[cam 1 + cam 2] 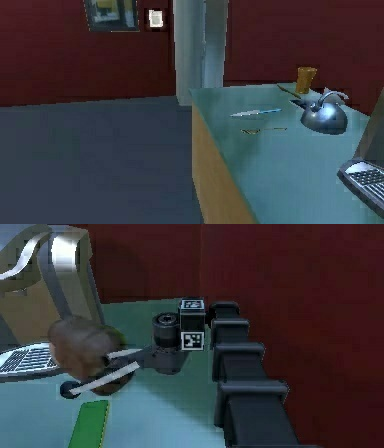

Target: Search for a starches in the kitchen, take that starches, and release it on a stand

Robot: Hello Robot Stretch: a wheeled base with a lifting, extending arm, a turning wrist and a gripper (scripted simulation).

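**Inspector:** Report the arm side view, left to right.

**Stretch:** The laptop (22,360) is at the left edge, with a chair (62,269) behind it. Next comes a brown lump (82,342), with a green slab (93,424) nearer the bottom edge. Then my gripper (92,374), and my arm (245,374) at the right. In the forward view, a kettle (325,113) stands on the counter (290,170).

**Inspector:** Where is the task's thing?

**Stretch:** I judge the lump to be the starch, since it is rounded, brown and potato-like. It shows at my gripper's far end, left of the gripper's body and just beside the laptop.

**Inspector:** What is the state of the jaws?

**Stretch:** They are closed on the lump. I hold it between the gripper's fingers, over the counter.

**Inspector:** What does the next move turn on?

**Stretch:** It turns on the lump being already in my gripper. The lump lies straight out along the gripper's line, not off to either side. It looks slightly wider than tall, so its long axis runs roughly along that same line, though that reading is not firm. I have only the one arm, so there is no nearer one to choose.
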